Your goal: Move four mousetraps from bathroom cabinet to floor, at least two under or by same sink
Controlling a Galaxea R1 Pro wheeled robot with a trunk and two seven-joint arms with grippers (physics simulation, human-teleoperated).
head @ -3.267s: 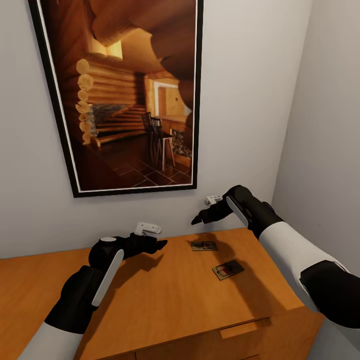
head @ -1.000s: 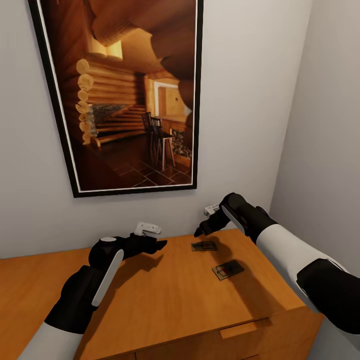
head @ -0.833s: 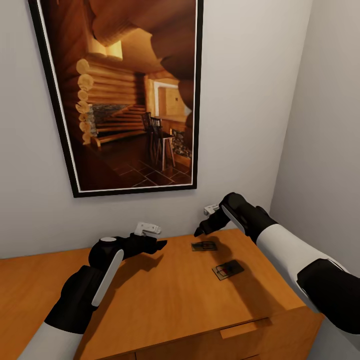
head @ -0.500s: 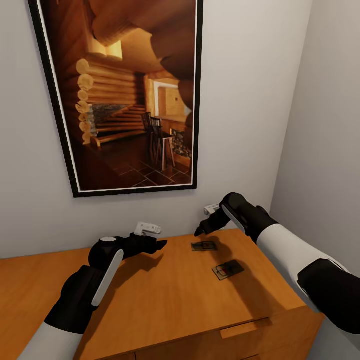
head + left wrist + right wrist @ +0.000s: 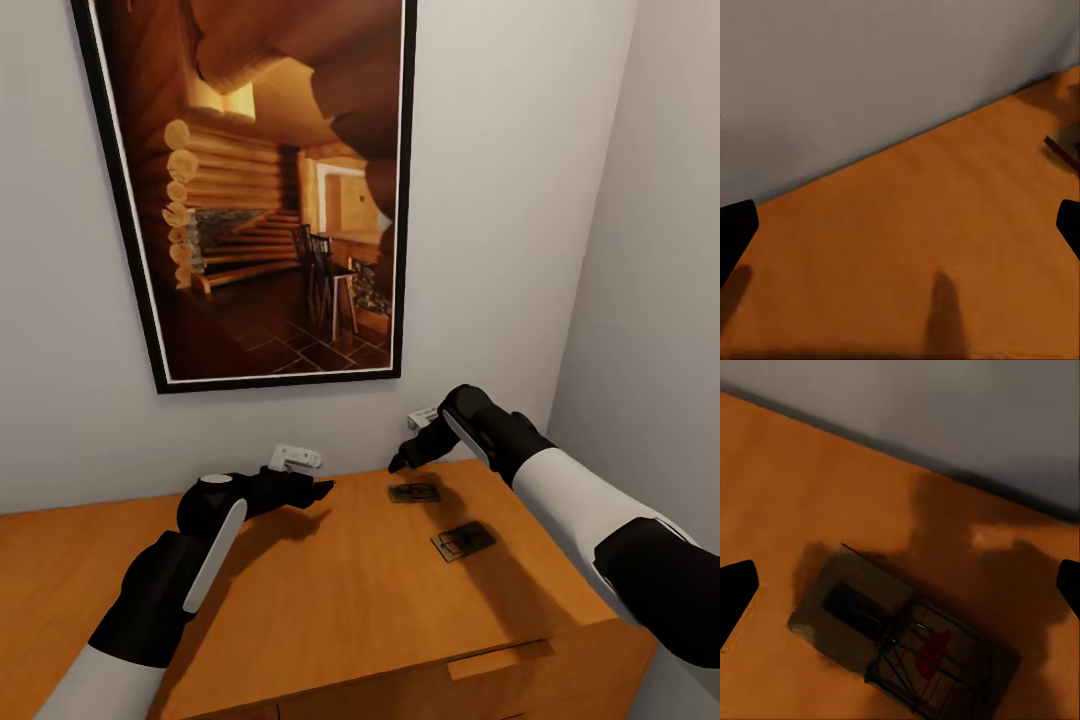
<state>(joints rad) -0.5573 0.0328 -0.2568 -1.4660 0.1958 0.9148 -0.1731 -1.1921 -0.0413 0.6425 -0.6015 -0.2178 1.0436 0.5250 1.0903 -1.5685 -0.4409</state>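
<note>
Two traps on cabinet [image 5: 330,600]
Right gripper [image 5: 400,460] spread wide above far trap [image 5: 413,492]; left gripper [image 5: 318,490] spread, empty; near trap [image 5: 462,541] apart.

Both arms reach forward from the lower corners of the head view, each with a white forearm and a black wrist section. The left end effector [image 5: 318,489] points ahead and toward the right; in the left wrist view its two black fingertips [image 5: 736,232] sit at opposite edges of the picture, spread wide with nothing between them. The right end effector [image 5: 397,463] is held higher with its tip angled down, and its fingertips [image 5: 735,589] are likewise spread wide and grip nothing.
</note>
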